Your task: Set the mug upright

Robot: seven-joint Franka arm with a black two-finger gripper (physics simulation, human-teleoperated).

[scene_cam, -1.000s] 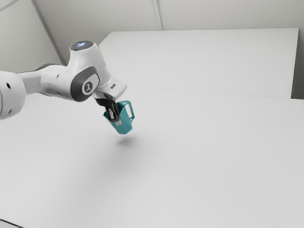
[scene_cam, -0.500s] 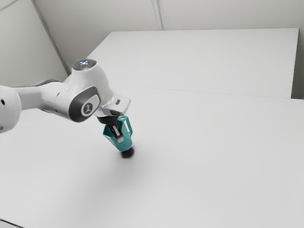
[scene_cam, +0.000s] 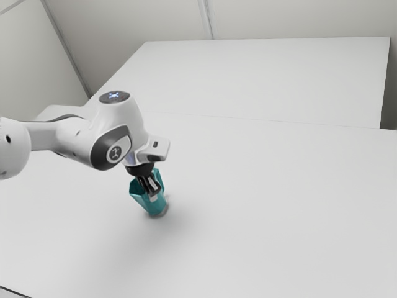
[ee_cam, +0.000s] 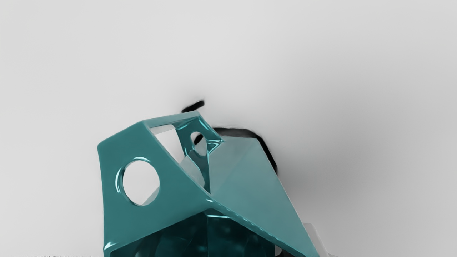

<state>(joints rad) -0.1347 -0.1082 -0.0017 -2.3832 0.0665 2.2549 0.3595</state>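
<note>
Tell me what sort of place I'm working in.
Probably a simulated robot test room or lab: a white robot arm over a broad white table, with a plain, pale wall behind.

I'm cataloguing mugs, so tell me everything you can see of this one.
The mug is teal and glossy, possibly plastic or glazed, with flat facets, an open mouth and round openings through angular sections. It looks tilted, mouth leaning toward the exterior view's left, base low over the table; whether they touch, I can't tell. The hand grips it.
</note>
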